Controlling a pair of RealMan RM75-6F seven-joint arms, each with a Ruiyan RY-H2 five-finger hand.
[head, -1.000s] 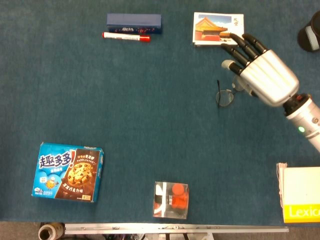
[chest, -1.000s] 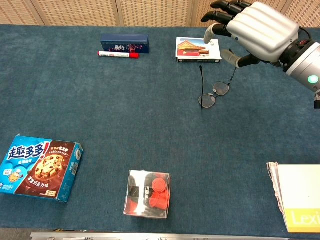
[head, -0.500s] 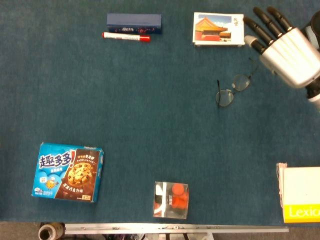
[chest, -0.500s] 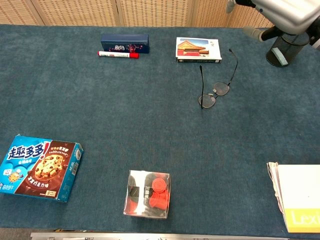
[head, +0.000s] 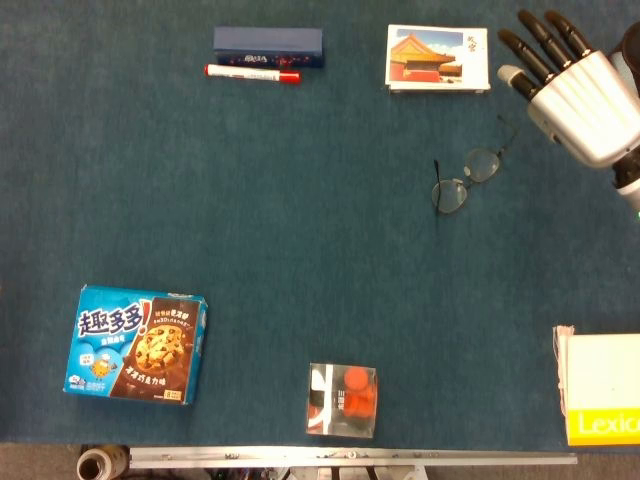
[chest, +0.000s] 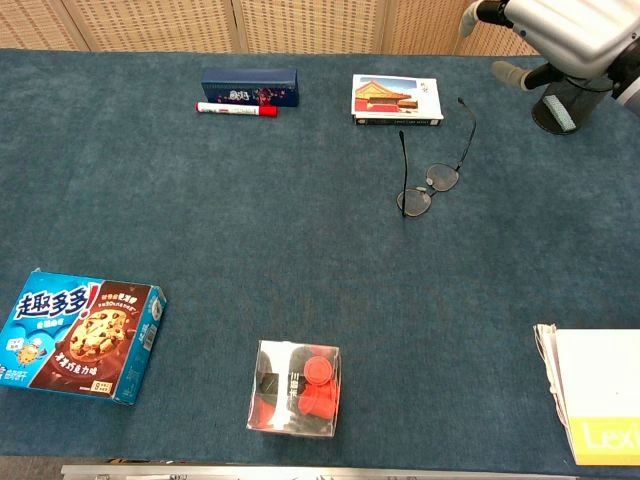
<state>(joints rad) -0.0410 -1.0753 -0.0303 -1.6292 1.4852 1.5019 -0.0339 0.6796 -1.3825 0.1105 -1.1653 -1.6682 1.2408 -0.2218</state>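
- Where it hung half a second ago, the silver right hand (head: 575, 85) has edged away from the thin wire-rimmed glasses (head: 465, 178), fingers spread, empty.
- Both views show the black mesh cup (chest: 557, 108).

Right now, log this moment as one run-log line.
right hand: open, raised, holds nothing | nearest: eyeglasses, postcard pack | left hand: not in view

Silver robot hand (head: 575, 85), black fingers (head: 535, 45)
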